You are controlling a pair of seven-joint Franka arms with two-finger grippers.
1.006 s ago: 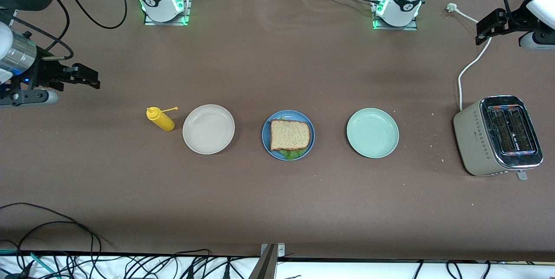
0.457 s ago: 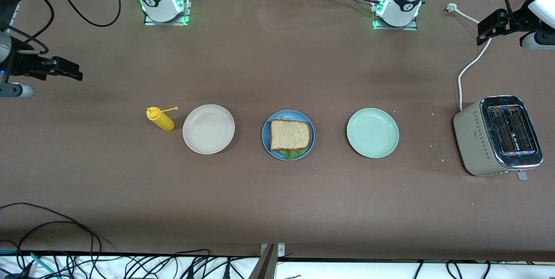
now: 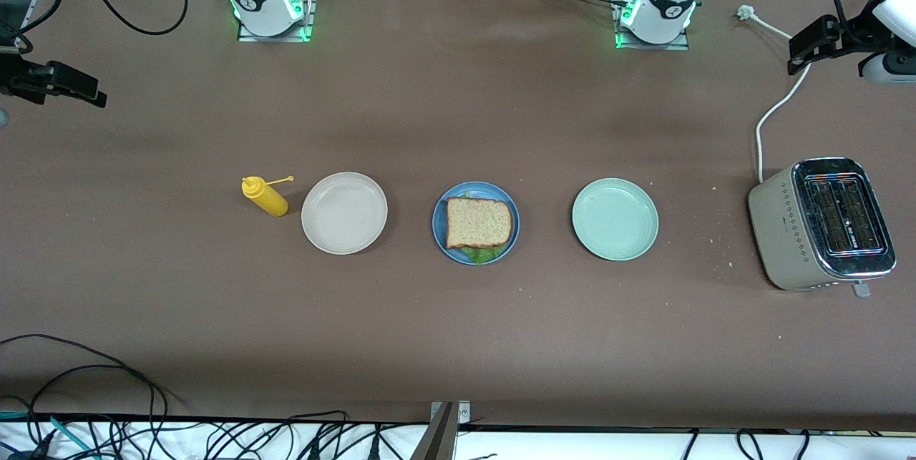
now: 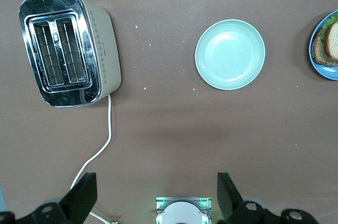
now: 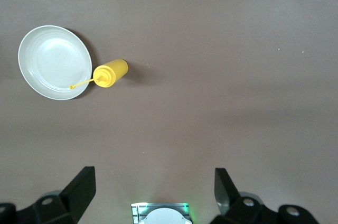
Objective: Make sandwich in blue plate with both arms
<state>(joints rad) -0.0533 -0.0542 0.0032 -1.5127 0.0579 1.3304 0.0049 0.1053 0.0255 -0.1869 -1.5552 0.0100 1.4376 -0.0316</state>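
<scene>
table (image 3: 458,109) brown | blue plate (image 3: 441,231) | beige plate (image 3: 344,213) | green plate (image 3: 615,219) | toaster (image 3: 821,224) | mustard bottle (image 3: 265,196)

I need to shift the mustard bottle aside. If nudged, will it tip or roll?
The yellow squeeze bottle stands narrow and tall beside the beige plate, so a high push would probably tip it. Its round body would then likely roll. It looks like light, squeezable plastic.

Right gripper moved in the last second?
Yes. The right gripper, open and empty, has drawn up and away from the mustard bottle, toward the table edge at the right arm's end.
</scene>
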